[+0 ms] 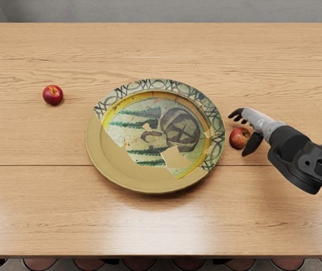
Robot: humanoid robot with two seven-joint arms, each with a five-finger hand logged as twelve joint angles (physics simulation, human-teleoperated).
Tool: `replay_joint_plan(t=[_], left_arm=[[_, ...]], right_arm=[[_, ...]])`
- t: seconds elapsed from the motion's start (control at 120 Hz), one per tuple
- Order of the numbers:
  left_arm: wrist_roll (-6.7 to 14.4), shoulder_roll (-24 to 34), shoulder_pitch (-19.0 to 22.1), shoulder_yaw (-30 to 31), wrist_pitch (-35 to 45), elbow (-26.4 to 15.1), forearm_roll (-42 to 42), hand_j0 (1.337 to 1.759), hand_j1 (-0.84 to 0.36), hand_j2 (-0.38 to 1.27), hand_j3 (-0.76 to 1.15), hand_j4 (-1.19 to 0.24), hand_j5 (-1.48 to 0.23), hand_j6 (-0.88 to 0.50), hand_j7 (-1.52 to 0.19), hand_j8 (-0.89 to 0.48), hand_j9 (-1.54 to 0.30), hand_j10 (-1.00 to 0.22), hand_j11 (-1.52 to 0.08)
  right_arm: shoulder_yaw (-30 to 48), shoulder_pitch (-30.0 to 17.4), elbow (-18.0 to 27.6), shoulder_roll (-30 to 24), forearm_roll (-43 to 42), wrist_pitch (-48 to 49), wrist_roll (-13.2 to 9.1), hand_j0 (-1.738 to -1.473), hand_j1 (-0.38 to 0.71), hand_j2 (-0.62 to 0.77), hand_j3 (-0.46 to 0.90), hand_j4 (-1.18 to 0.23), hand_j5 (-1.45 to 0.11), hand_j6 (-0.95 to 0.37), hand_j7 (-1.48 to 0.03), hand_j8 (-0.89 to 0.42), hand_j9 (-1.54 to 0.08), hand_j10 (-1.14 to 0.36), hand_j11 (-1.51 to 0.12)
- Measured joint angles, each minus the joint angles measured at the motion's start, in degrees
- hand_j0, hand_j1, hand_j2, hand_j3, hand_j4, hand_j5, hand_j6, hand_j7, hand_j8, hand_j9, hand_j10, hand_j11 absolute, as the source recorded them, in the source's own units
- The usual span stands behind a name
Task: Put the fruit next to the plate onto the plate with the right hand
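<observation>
The apple (239,138) is sitting at the plate's (111,165) 3 o'clock and is being straddled by the right hand (255,120), fingers spread, nothing gripped yet. Imo it's best squeezed gently and centred before lifting.

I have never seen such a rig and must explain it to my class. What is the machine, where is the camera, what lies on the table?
This simulated picture comes from a humanoid robot's head camera, looking down on a wooden table. The arm from the right ends in a five-finger right hand. A patterned plate lies in the middle. One red apple rests beside its right rim, between the hand's open fingers and thumb, not lifted. A second apple lies far left. The left arm is out of view.
</observation>
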Motion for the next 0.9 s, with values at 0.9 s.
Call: replay_joint_plan(t=[0.9], left_arm=[[0.0,0.0,0.0,0.0,0.0,0.0,0.0,1.658,0.34,0.00,0.00,-0.01,-0.01,-0.01,-0.01,-0.01,-0.01,-0.01,-0.01]], right_arm=[[0.0,-1.1,-0.4,1.2,-0.2,-1.9,0.0,-1.658,0.13,-0.08,0.00,-0.41,-0.53,-0.41,-0.53,-0.41,-0.53,-0.41,-0.53]])
